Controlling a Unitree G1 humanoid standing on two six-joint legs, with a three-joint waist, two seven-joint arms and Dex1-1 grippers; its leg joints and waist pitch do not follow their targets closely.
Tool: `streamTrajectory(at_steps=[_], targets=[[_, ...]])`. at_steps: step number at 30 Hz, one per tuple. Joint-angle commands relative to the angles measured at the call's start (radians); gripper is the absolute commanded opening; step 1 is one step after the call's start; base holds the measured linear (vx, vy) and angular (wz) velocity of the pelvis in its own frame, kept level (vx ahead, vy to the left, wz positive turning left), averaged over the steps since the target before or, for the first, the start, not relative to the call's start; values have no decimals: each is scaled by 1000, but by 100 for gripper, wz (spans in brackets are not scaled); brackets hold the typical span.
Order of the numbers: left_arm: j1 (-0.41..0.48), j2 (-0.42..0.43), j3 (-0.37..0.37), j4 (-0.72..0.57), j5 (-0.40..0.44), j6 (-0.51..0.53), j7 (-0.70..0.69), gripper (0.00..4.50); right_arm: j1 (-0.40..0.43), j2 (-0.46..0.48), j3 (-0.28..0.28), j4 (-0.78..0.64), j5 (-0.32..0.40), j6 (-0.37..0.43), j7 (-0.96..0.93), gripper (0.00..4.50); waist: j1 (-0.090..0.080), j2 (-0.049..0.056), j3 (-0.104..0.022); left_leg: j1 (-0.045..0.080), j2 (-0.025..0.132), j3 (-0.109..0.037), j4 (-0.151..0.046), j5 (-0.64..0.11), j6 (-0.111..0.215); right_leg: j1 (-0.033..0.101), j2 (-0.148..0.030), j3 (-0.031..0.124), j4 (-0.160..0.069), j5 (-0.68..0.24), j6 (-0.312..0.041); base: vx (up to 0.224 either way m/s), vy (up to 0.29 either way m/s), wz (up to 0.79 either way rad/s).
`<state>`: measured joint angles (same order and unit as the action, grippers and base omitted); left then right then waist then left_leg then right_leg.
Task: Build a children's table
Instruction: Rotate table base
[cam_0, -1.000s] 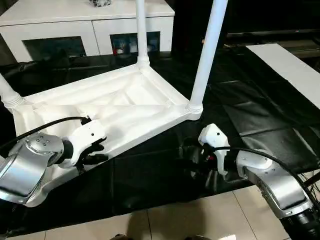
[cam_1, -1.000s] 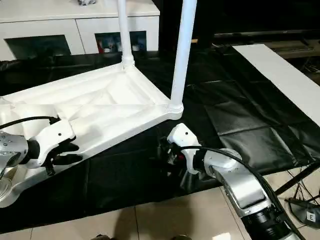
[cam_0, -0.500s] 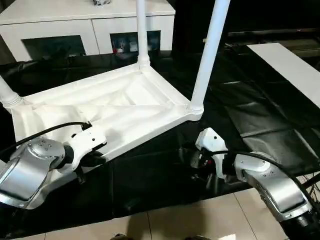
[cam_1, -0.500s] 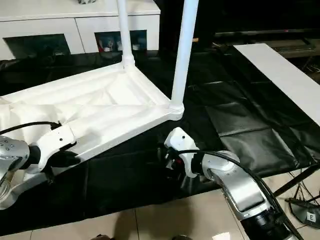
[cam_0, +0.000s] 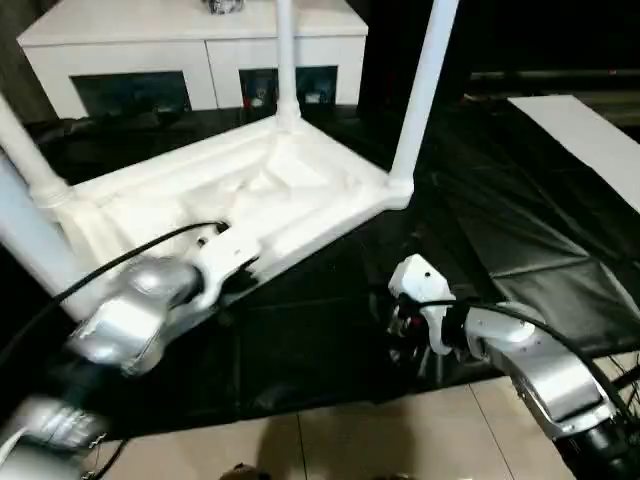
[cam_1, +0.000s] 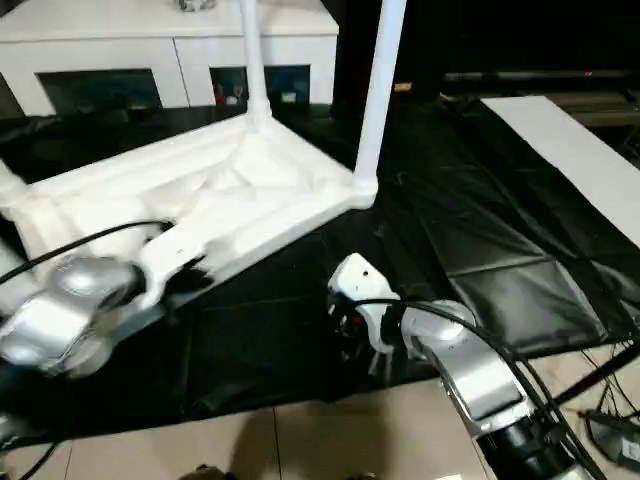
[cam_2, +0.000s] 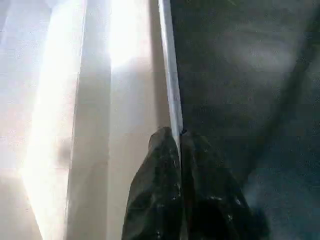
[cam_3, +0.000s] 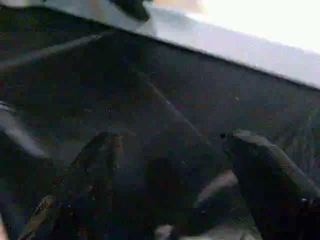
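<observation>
I see the white plastic children's table (cam_0: 270, 190) lying upside down on the black sheet (cam_0: 500, 210), legs up, near the white cabinet (cam_0: 190, 45). My left gripper (cam_2: 180, 137) pinches the table's near rim. My right gripper (cam_3: 172, 165) hangs wide apart over the sheet, holding nothing.
</observation>
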<state>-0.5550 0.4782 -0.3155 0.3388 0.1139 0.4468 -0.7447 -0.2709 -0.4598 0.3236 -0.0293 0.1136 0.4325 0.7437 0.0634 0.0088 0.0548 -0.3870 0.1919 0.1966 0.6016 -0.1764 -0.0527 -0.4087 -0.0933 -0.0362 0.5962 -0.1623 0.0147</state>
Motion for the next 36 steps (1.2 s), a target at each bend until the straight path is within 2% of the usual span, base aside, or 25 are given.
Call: streamTrajectory(at_steps=[1,2,5,7,11,12,13,15,16,18,21,22,23,24,25,26,27,28,29,30,31,32,33,34,36], targets=[[-63,-42,-5,22,0,-104,52,5,-16,4,-4,8,-11,2,-17,358,-1,-4,-67,35,22,-18,-76,-346,-29,21,-35,27,-84,-393,-133,0,0,0],[-115,-99,-16,114,14,-154,92,5,-20,11,-10,19,-17,8,-32,358,1,0,-67,31,23,-19,-78,-331,-25,23,-35,26,-84,-382,-132,0,0,0],[-187,-188,-23,248,29,-236,156,5,-23,18,-14,35,-31,8,-52,358,8,-4,-68,32,22,-17,-75,-324,-19,23,-33,25,-87,-371,-131,0,0,0],[-228,-243,-21,329,35,-281,200,5,-26,22,-15,46,-39,6,-64,358,22,-3,-76,25,24,-18,-73,-261,-9,33,-35,25,-75,-266,-153,0,0,0],[-262,-305,-8,401,40,-322,265,5,-22,28,-14,51,-44,1,-67,358,27,-2,-81,24,25,-16,-67,-218,13,38,-37,25,-65,-180,-185,0,0,0],[-264,-320,2,408,26,-327,257,5,-20,30,-14,51,-46,0,-70,358,29,0,-85,21,26,-16,-63,-178,29,41,-37,24,-57,-118,-205,0,0,0],[-263,-331,12,413,15,-332,248,5,-18,31,-14,49,-48,0,-72,358,29,-2,-86,17,27,-17,-63,-157,36,45,-38,23,-53,-91,-213,0,0,0],[-255,-344,38,407,-14,-336,226,47,-15,31,-12,48,-49,-1,-76,358,32,-3,-87,15,26,-16,-59,-115,64,48,-38,22,-45,-33,-236,0,0,0],[-245,-344,46,387,-29,-327,210,47,-16,33,-12,50,-50,-3,-79,358,33,-2,-88,16,26,-15,-58,-110,68,48,-39,22,-43,-26,-242,0,0,0],[-229,-341,58,357,-48,-325,186,75,-17,38,-12,54,-55,-8,-84,358,36,1,-89,15,31,-15,-58,-106,80,47,-40,19,-40,2,-270,0,0,0],[-167,-313,77,243,-89,-316,147,92,-25,49,-20,64,-57,-22,-94,358,31,0,-84,14,33,-15,-63,-149,75,49,-42,18,-44,-46,-266,0,0,0],[-133,-302,87,188,-103,-314,134,92,-26,52,-24,63,-56,-26,-96,358,23,0,-80,12,30,-15,-66,-174,68,48,-39,18,-49,-89,-253,0,0,0],[-95,-289,93,129,-122,-310,110,105,-26,55,-28,63,-55,-30,-98,358,22,1,-81,14,33,-17,-67,-185,62,50,-42,19,-50,-104,-249,0,0,0],[-71,-280,97,92,-136,-307,92,118,-27,57,-31,63,-55,-33,-99,358,10,1,-74,10,33,-17,-74,-228,44,49,-42,19,-57,-176,-231,0,0,0],[-12,-261,107,8,-176,-298,44,118,-27,59,-35,62,-51,-39,-102,358,8,3,-75,15,33,-16,-74,-244,36,45,-41,19,-59,-199,-223,0,0,0],[6,-255,110,-17,-189,-296,32,131,-27,60,-36,61,-50,-39,-102,358,4,4,-72,17,35,-17,-77,-278,21,41,-42,21,-64,-243,-213,0,0,0],[106,-216,130,-140,-267,-271,-37,138,-23,61,-38,56,-44,-48,-98,358,0,4,-70,19,34,-16,-78,-293,14,39,-39,21,-67,-264,-208,0,0,0],[107,-216,130,-142,-268,-271,-38,149,-23,61,-38,56,-44,-48,-98,358,-3,8,-70,19,38,-20,-82,-311,1,39,-42,21,-66,-283,-200,0,0,0],[206,-162,141,-237,-330,-259,-110,149,-19,63,-41,54,-41,-57,-95,358,-6,12,-70,23,37,-20,-83,-332,-10,34,-37,21,-66,-293,-190,0,0,0],[210,-160,142,-240,-331,-260,-112,159,-19,63,-41,54,-41,-57,-95,358,-11,11,-67,20,36,-20,-87,-345,-14,32,-33,21,-67,-297,-184,0,0,0],[255,-131,147,-271,-346,-268,-139,175,-17,65,-42,55,-38,-63,-93,358,-12,11,-67,22,35,-20,-87,-354,-17,30,-32,21,-67,-304,-180,0,0,0],[287,-112,153,-290,-357,-274,-158,183,-15,67,-44,54,-35,-65,-92,358,-11,17,-64,25,34,-19,-88,-373,-21,26,-31,22,-70,-320,-176,0,0,0],[322,-91,162,-314,-373,-269,-179,192,-13,68,-44,52,-34,-68,-92,358,-17,14,-61,27,34,-19,-90,-407,-30,23,-28,22,-74,-353,-164,0,0,0],[352,-74,169,-329,-382,-269,-195,200,-12,69,-44,53,-34,-71,-92,358,-14,17,-62,31,34,-21,-91,-421,-39,20,-29,24,-75,-364,-156,0,0,0],[420,-39,203,-342,-406,-285,-232,208,-7,72,-44,49,-32,-76,-91,358,-17,24,-58,30,33,-24,-95,-453,-51,19,-28,24,-76,-382,-147,0,0,0]])
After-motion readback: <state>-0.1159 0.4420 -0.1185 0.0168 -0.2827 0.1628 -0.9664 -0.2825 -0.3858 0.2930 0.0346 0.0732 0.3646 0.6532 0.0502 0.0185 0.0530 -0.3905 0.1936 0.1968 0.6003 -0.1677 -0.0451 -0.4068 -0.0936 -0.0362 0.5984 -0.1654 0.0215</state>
